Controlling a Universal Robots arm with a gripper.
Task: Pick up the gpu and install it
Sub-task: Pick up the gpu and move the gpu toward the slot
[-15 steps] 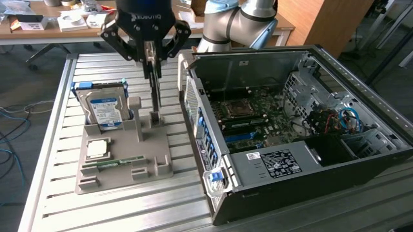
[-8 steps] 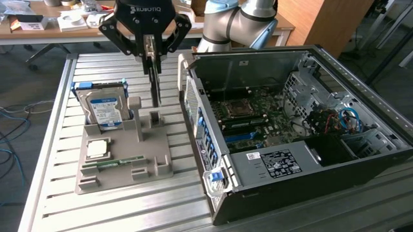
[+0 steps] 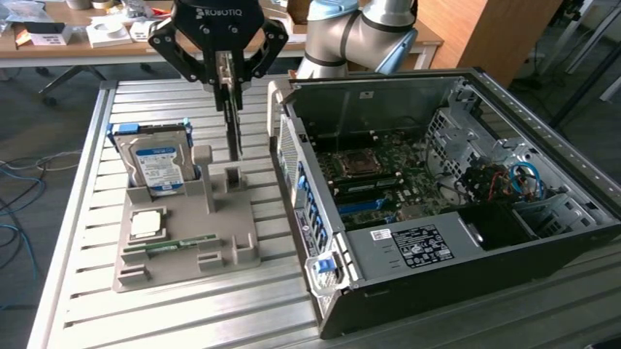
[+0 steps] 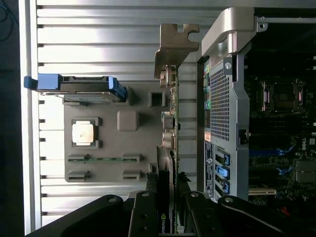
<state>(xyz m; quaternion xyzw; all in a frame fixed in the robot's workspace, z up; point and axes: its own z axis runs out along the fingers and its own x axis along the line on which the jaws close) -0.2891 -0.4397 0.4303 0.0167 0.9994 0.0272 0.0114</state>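
Wrist view: closest to the lens is the gripper, its dark fingers clenched on the gpu. You see the card edge-on, running away from the fingers to its pale metal bracket. Under it lies the grey parts holder on the slatted table. The open computer case is just beside the card, not touching it.

Exterior view: the gripper sits in the upper middle of the frame and grasps the gpu, which hangs upright and thin. Its lower end is just above the holder and looks clear of the empty slot post. The hard drive stands in the holder at centre left. The case fills the right half, with the motherboard exposed.

Step, as you can judge it: pick-up is done and the card is lifted out. Install has not started, since the card is outside the case. To seat it you'd need to keep the card upright, get the bracket past the case wall, and line the card's edge up with the board slot. I can't make out from here which slot.
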